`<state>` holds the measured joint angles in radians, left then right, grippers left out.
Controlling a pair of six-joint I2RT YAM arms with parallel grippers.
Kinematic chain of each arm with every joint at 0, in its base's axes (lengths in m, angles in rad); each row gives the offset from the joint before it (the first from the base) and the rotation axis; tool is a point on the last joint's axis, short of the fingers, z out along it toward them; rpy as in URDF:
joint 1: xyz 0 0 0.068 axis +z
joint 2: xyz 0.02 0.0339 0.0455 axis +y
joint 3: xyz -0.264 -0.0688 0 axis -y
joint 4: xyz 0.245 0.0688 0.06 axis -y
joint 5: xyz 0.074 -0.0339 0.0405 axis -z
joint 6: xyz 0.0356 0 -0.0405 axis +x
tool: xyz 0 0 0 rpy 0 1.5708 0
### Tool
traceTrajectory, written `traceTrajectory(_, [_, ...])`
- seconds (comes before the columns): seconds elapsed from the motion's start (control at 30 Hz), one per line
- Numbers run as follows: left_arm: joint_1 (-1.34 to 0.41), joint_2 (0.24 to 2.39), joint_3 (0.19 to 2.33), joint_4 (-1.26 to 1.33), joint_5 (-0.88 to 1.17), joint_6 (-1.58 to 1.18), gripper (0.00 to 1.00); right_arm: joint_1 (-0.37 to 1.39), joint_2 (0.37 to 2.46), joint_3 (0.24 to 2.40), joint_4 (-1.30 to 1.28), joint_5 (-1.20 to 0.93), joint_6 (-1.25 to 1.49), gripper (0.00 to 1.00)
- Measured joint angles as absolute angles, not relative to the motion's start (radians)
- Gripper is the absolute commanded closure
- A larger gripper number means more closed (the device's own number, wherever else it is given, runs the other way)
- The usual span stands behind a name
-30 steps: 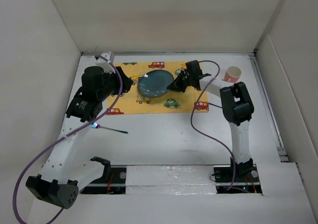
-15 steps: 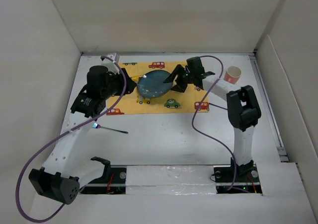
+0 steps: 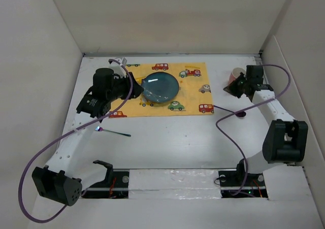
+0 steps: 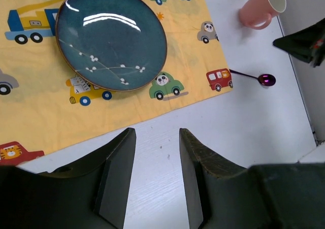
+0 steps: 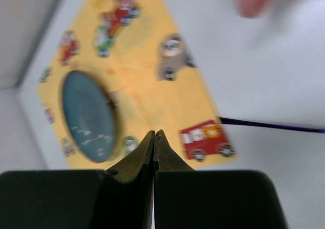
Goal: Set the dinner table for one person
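**On the desk (image 3: 172, 148): items and jaws, as you have them**

1. desk: white and flat, with cream walls at its sides. It carries every item listed below.
2. yellow cloth (image 3: 193, 94): printed with cartoon cars and lying flat toward the far side of the desk.
3. blue plate (image 3: 160, 85): round and glossy. It rests on the cloth near its middle, wholly inside the cloth's edges.
4. pink cup (image 4: 261, 8): on bare desk off the cloth's far right corner, apart from the cloth.
5. purple spoon (image 4: 252, 77): on bare desk beside the cloth's right edge. Its handle end is at that edge and its bowl points away from the cloth.
6. second utensil (image 3: 112, 132): thin with a dark handle, on bare desk near the cloth's near left corner and well apart from the plate. You cannot tell its kind at this size.
7. left jaws: released, with nothing between the fingers (image 4: 117, 178). From above they sit over the cloth, just left of the plate.
8. right jaws: clenched tip to tip on nothing, fingertips (image 5: 154, 153) pressed together. From above they are beside the cup, and you cannot tell whether they touch it.
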<state>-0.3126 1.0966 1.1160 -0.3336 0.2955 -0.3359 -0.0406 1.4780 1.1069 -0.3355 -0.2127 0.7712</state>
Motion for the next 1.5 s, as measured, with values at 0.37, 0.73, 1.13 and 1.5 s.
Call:
traceTrajectory(0.37, [-0.313,1.069,1.059,-0.321,0.334,-0.342,0.64,-0.045,1.757,1.168,-0.517,-0.128,0.669,1.00])
traceTrajectory(0.73, [-0.313,1.024,1.006,-0.311,0.353,-0.349,0.64,0.041,1.925,1.317,-0.623,-0.043,0.585,1.00])
traceTrajectory(1.13, [-0.313,1.010,0.991,-0.305,0.355,-0.345,0.65,0.098,1.775,1.127,-0.666,0.029,0.553,1.00])
traceTrajectory(1.5, [-0.313,1.014,0.991,-0.311,0.371,-0.341,0.65,0.075,1.481,1.004,-0.703,0.061,0.570,0.62])
